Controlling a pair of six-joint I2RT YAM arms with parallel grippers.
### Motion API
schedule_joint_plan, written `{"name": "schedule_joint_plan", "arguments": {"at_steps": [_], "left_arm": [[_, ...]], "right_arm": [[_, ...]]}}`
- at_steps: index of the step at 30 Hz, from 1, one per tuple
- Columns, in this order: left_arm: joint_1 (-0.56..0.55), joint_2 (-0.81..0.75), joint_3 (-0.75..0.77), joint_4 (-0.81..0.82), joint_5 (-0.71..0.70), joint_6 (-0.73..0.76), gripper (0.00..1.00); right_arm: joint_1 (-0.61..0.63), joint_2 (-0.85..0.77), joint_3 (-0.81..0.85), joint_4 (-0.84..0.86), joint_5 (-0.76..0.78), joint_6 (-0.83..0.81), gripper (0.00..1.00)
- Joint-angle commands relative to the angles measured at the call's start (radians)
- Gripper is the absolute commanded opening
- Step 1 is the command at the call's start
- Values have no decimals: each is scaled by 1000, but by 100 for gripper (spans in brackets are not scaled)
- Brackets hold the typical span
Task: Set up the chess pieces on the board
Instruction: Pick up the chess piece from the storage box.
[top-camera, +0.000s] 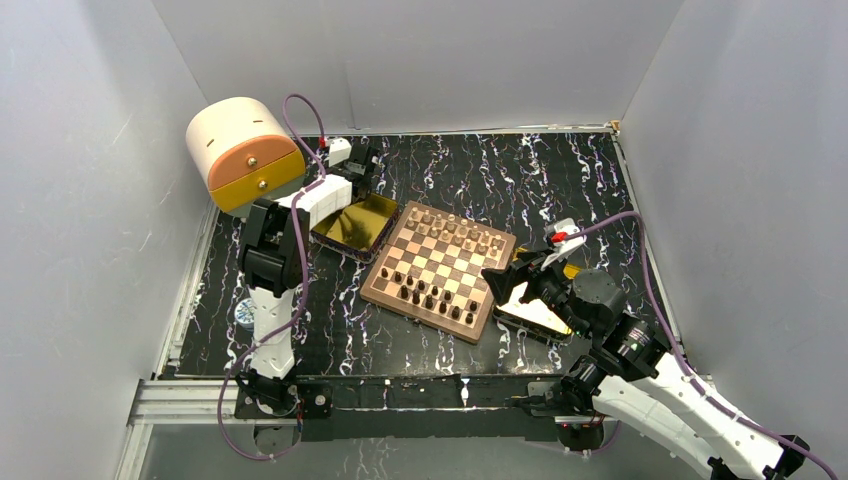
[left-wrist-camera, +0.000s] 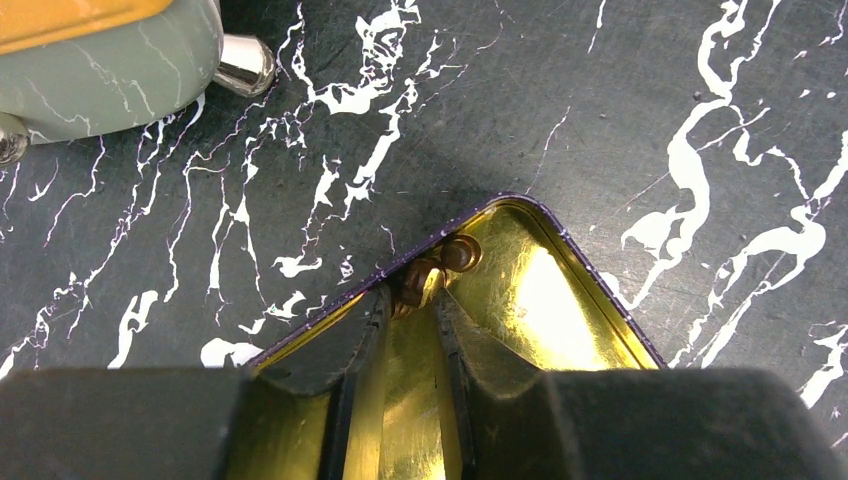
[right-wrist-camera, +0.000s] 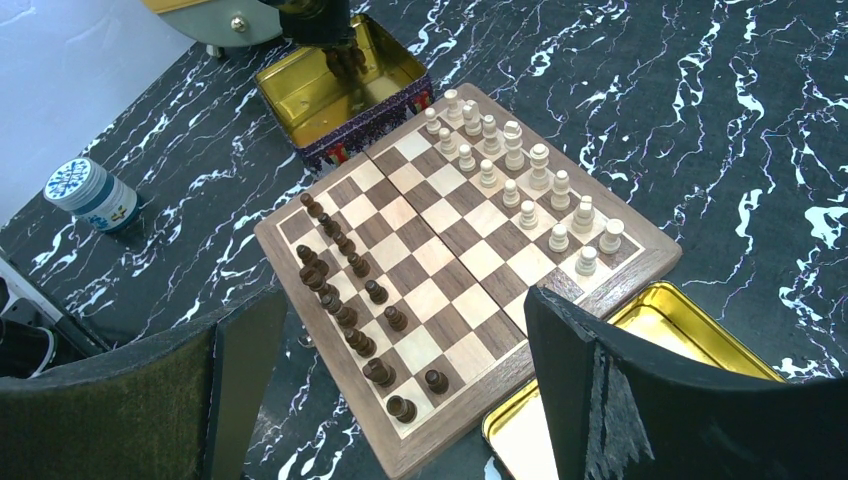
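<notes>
Inside the gold tray (left-wrist-camera: 560, 300) left of the board (top-camera: 440, 268), the left tool (left-wrist-camera: 412, 297) is nearly closed, about to pinch a brown chess piece (left-wrist-camera: 445, 258) in a corner; the right tool (right-wrist-camera: 400, 345) gapes wide and empty beside the board.

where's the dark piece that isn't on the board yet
In the left wrist view, the dark piece lies in the far corner of the left gold tray, between the left gripper's fingertips.
</notes>
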Motion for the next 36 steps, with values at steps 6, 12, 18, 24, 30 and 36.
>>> {"name": "schedule_joint_plan", "arguments": {"at_steps": [6, 12, 18, 24, 30, 36], "left_arm": [[-4, 15, 13, 27, -53, -8, 20], [-4, 25, 23, 37, -33, 5, 18], [-6, 25, 24, 46, -13, 29, 11], [-11, 3, 17, 44, -3, 46, 6], [-20, -53, -3, 43, 36, 72, 2], [-23, -127, -61, 44, 95, 93, 1]], "right_arm": [[5, -3, 4, 70, 7, -19, 99], [4, -1, 0, 76, 5, -17, 99], [5, 7, -5, 88, 4, -19, 99], [4, 11, -6, 93, -4, -14, 99], [4, 7, -4, 94, -7, -10, 99], [5, 9, -13, 99, -22, 6, 99]]}}
